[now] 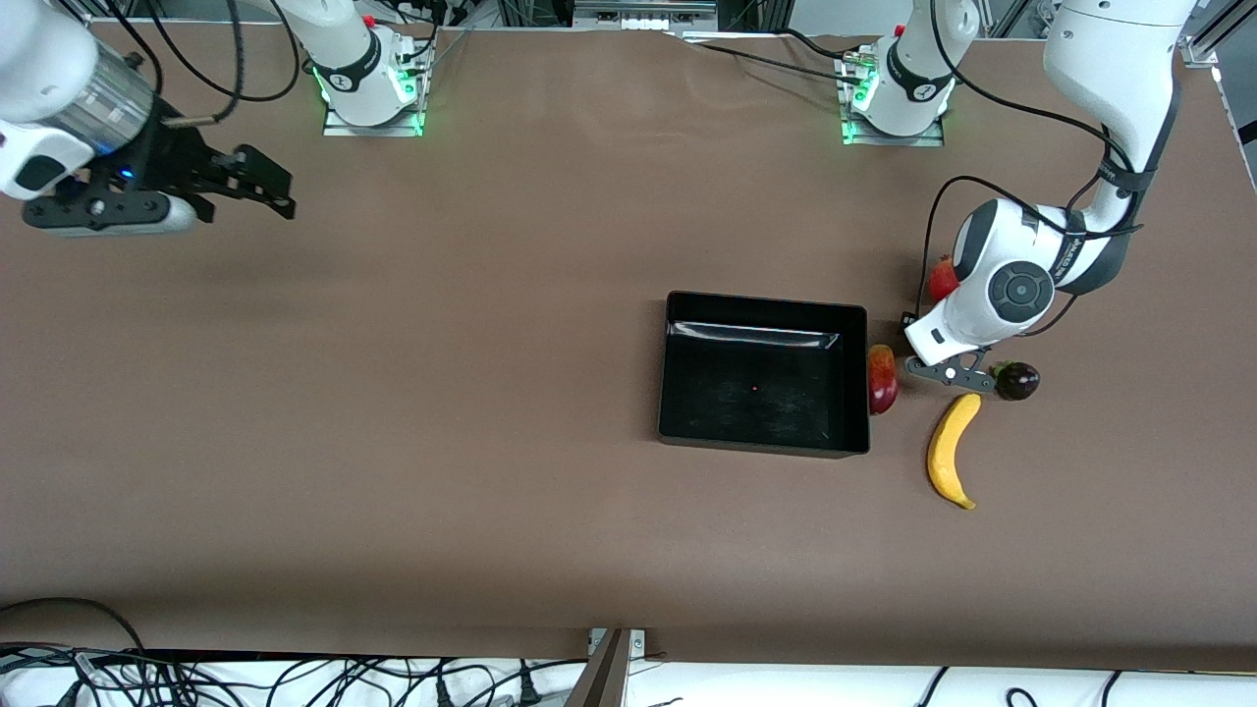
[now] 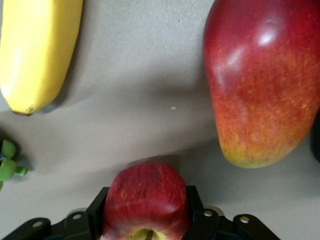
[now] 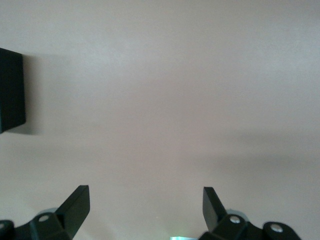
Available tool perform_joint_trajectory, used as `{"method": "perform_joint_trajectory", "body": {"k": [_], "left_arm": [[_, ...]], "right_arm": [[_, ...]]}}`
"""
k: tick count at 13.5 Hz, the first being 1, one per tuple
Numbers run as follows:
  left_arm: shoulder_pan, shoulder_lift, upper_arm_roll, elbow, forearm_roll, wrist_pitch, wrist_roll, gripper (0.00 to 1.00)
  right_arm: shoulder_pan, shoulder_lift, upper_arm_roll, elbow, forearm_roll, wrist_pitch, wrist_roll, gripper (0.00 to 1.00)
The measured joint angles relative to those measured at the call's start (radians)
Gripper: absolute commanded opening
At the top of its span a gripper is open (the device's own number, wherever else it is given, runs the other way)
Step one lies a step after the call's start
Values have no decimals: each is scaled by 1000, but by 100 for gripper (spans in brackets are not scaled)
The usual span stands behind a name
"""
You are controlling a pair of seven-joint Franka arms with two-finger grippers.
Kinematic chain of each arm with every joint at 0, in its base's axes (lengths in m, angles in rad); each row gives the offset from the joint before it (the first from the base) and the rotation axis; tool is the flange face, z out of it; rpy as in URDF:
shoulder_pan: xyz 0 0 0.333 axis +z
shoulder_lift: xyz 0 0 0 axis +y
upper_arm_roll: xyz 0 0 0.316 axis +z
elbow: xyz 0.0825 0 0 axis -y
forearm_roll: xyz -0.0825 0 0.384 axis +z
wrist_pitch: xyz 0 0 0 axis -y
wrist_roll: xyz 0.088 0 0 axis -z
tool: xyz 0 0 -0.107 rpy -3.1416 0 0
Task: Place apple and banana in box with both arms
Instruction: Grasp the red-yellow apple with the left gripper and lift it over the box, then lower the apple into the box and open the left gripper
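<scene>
Gripping the apple (image 2: 146, 200) are the left jaws (image 2: 145, 212); right jaws (image 3: 145, 207) hang wide, empty.

No readable text, label, brand or number is showing on the box (image 1: 765, 319) or the fruit beside it, but the left arm carries a brand label.

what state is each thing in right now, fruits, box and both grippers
apple: between the left gripper's fingers, gripped
left gripper: shut on the apple, low at the table beside the box
banana: lying on the table, untouched
box: on the table, nothing in it
mango: lying against the box's outer wall
eggplant: on the table by the left gripper
right gripper: open, holding nothing, moving over bare table
</scene>
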State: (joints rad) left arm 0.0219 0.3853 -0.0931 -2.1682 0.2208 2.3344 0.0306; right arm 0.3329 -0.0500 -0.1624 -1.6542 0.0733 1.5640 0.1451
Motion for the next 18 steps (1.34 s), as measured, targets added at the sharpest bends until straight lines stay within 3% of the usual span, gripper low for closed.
{"method": "perform_joint_trajectory", "body": {"k": [3,7,11,15,16,17,18], "left_arm": [[-3,-37,-29,103,-1,-170,-5,0],[-17,-65,-117,322,-128,-447,-109,0],[-134,-21,-148,377,-207,-415,-349,0],[-216,138,-147,378,-204,-275,-476,3],[-215,175,-144,378,-203,-243,-476,20],[-214,202,-141,379,-203,-224,-476,70],[-211,216,-139,381,-203,-216,-476,100]], "right_arm": [[-196,-14,130,-37,-2,19,-86,100],[-243,-8,167,-55,-36,65,-103,100],[-243,3,179,-43,-53,100,-103,100],[-243,6,185,-27,-73,104,-103,100],[-243,6,185,-26,-74,109,-103,100],[-243,6,185,-25,-74,113,-102,100],[-243,7,184,-25,-74,114,-102,100]]}}
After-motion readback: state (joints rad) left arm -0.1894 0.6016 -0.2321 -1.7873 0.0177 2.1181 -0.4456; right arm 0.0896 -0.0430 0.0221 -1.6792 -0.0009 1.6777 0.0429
